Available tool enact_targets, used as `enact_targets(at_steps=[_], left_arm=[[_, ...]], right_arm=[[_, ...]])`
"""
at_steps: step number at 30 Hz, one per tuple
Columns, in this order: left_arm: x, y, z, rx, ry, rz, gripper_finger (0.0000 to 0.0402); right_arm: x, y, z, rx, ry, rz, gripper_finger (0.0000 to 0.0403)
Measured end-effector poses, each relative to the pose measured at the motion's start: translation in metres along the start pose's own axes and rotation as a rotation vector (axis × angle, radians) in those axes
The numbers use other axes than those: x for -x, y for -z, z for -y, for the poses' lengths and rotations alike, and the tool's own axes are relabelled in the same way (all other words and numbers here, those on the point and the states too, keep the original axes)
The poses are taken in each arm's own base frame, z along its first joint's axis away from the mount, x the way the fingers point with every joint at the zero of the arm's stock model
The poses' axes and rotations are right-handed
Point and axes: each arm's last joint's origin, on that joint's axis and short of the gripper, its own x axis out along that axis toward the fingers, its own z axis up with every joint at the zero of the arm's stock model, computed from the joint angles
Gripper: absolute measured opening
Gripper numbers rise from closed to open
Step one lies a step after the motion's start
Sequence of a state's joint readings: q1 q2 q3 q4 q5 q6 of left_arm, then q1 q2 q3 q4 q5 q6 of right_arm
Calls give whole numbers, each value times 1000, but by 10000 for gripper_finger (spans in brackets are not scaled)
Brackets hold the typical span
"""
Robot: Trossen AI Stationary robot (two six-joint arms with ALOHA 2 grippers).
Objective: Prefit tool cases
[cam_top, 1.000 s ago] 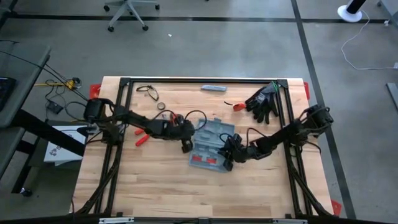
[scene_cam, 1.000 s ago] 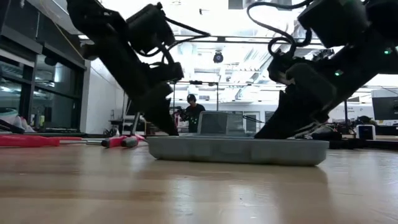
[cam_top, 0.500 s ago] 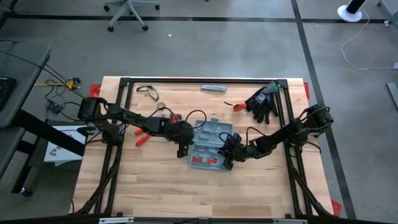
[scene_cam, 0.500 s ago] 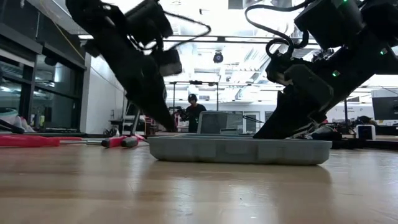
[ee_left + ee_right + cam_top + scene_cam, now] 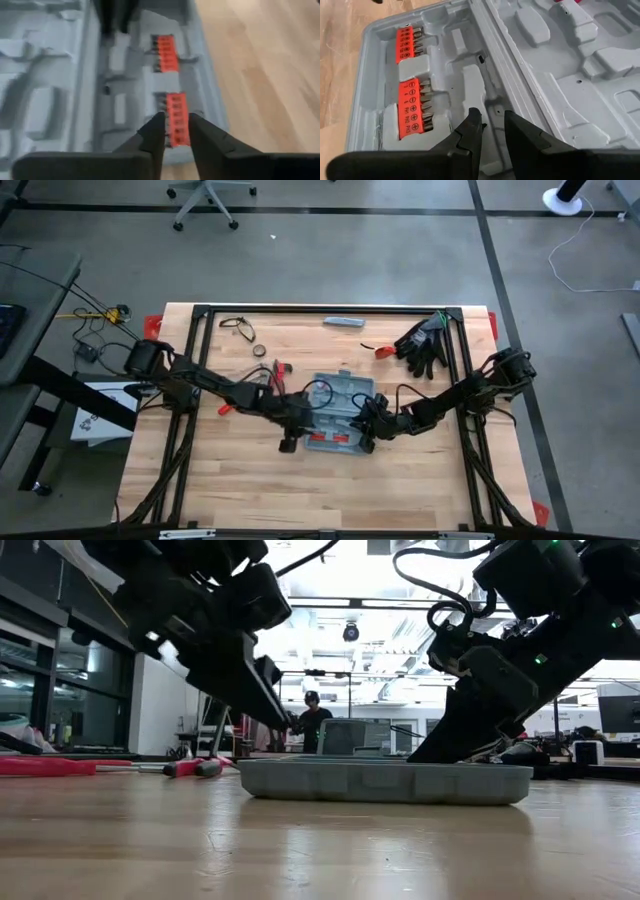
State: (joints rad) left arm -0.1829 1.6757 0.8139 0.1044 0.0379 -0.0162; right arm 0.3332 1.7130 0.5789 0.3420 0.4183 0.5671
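The blue-grey tool case (image 5: 338, 405) lies open and flat on the table, its moulded slots up and two red bit strips (image 5: 412, 75) in the near half. My left gripper (image 5: 176, 134) hovers over the case's left near corner, fingers slightly open above one red strip (image 5: 176, 120); the low view shows its tips (image 5: 283, 718) above the rim. My right gripper (image 5: 492, 125) comes in from the table's right, fingers slightly open, low over the case's right end beside the hinge ridge (image 5: 492, 55). My right gripper slants down from the table's right, and its fingers (image 5: 432, 748) reach the case's rim. The fingers themselves hide the place, so I cannot tell whether they touch the case.
Black gloves (image 5: 425, 340) lie at the far right with a red piece (image 5: 382, 351) beside them. A slim grey bar (image 5: 343, 321) sits at the far edge. Red-handled tools (image 5: 228, 406) and a cord loop (image 5: 238, 328) lie left of the case. Bare wood spans the near side.
My left gripper has moved from the case's left edge toward the table's near edge and lifted; it now stands over the case's left near corner. My right gripper and the case have stayed where they were.
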Motion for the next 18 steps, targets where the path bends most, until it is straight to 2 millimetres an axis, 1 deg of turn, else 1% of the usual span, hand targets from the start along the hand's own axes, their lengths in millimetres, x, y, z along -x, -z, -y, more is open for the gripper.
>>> enact_targets(at_steps=[5, 9, 14, 18], left_arm=[[0, -3, -3, 35, -39, 34, 142], [-3, -2, -3, 60, -28, 36, 176], [-11, 4, -2, 61, -19, 2, 192], [-11, 1, -3, 62, -29, -7, 193]], right_arm=[[0, 0, 0, 0, 0, 0, 78], [0, 0, 0, 9, 12, 13, 78], [-3, -5, 6, 18, 35, 38, 78], [-6, -10, 13, 16, 42, 37, 78]])
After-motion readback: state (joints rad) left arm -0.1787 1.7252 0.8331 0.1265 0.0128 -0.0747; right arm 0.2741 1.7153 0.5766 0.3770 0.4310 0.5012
